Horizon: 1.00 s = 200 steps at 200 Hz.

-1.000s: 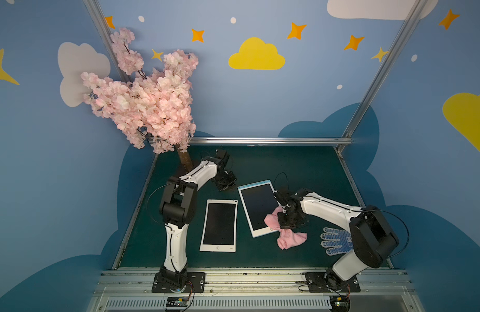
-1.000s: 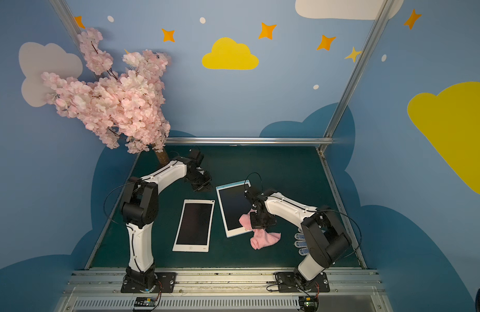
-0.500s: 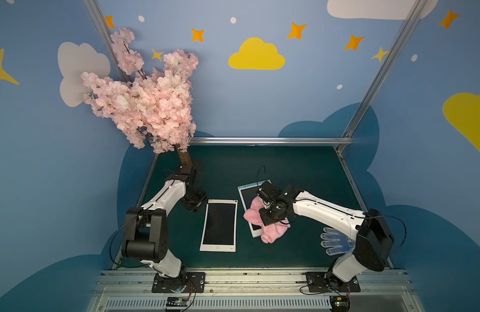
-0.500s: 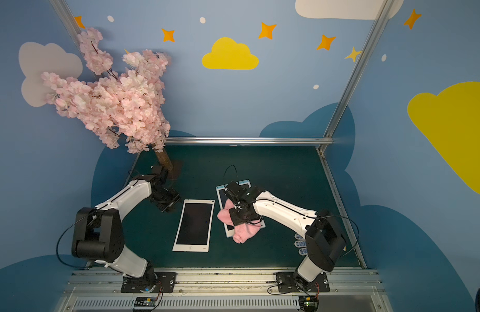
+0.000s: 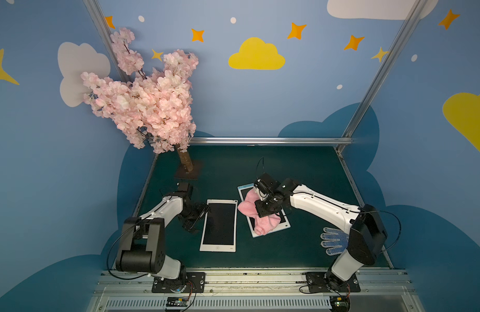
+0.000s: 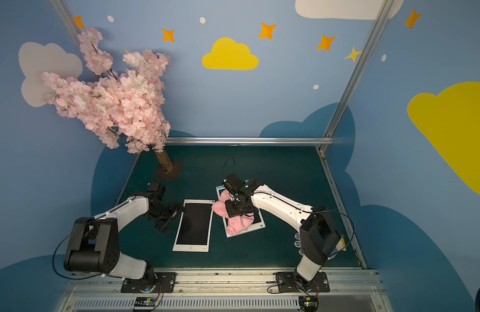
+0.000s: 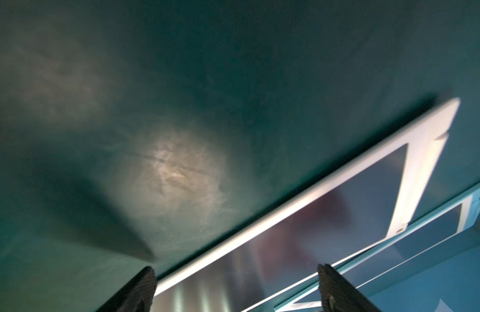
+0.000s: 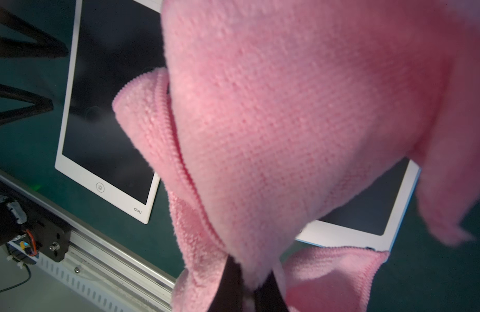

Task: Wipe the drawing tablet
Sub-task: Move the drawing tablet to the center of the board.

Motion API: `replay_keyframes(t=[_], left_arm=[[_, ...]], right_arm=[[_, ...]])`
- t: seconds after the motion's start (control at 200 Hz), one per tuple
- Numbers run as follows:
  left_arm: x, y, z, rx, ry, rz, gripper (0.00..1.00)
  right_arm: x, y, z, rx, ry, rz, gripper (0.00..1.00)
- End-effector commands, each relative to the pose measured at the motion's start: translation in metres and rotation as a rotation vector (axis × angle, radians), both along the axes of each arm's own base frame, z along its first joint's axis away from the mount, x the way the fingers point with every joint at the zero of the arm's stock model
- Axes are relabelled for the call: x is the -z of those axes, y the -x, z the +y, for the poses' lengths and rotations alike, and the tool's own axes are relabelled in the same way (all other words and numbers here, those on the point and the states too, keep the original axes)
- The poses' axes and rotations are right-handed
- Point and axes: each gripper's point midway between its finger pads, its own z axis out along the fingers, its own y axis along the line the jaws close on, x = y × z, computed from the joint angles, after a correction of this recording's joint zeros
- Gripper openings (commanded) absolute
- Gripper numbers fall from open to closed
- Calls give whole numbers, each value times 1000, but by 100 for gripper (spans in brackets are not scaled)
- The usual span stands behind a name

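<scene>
My right gripper (image 8: pixel 249 283) pinches pink cloth (image 5: pixel 249 208) on blue-rimmed tablet (image 5: pixel 284 224); tablet long axis 11-to-5 o'clock. My left gripper (image 5: pixel 199 220) jaws apart, empty, farther, at 9 o'clock.

My left arm (image 5: pixel 163 212) sits low, stretched forward, the left gripper (image 5: pixel 199 221) with fingers spread wide. My right arm (image 5: pixel 322 208) reaches inward, wrist bent down, right gripper (image 8: pixel 250 285) fingers pinched together.

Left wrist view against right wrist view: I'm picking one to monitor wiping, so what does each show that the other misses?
Left wrist only: a bright light patch on the green mat. Right wrist only: the pink cloth pinched in the shut right gripper, the bin button, the metal rail. Both: the white tablet, the blue-edged tablet, the open left gripper.
</scene>
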Motion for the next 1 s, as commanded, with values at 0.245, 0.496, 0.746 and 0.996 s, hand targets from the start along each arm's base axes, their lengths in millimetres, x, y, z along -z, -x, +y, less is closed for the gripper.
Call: replay_keyframes(t=[0.245,0.496,0.746,0.996], left_arm=[[4,3,-27,-11,56,-56,100],[2,-3,-65,-23,94,-79,100],[4,-7,-103,-18,132,-61,100],[10,-15,-149,27,169,-46,100]], right_arm=[[-7,-14,-12,45,-59,19,0],[-1,-19,-29,96,-51,33,0],[4,-25,-54,174,-49,51,0],[-3,-26,-70,205,-59,31,0]])
